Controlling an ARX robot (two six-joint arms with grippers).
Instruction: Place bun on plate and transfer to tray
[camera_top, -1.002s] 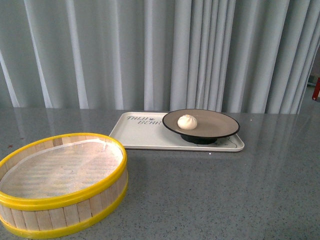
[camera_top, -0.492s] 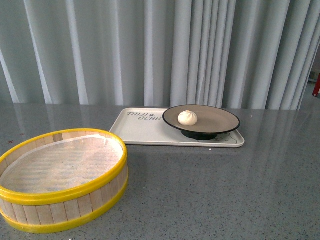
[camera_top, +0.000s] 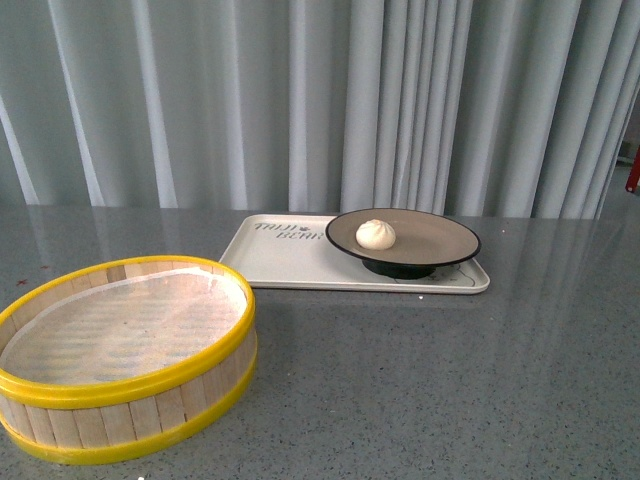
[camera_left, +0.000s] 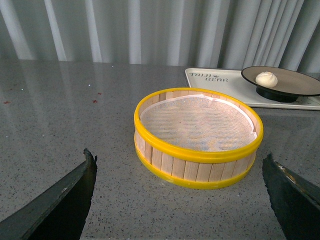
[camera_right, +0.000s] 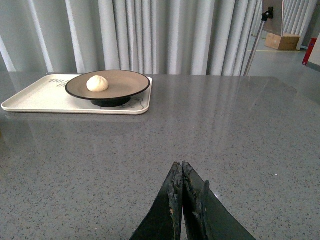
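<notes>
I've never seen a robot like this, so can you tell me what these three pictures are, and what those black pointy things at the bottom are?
They come from three cameras on one robot with two arms. One camera sits on its body and looks ahead. The other two ride on its wrists, so you see its pinchers. The left gripper is wide open, with one black finger at each side. The right gripper is shut, fingers pressed together. Neither holds anything. On the grey table sits a steamer basket, empty except for a paper liner. Behind it a white tray carries a brown plate, and a little bun rests on the plate.
</notes>
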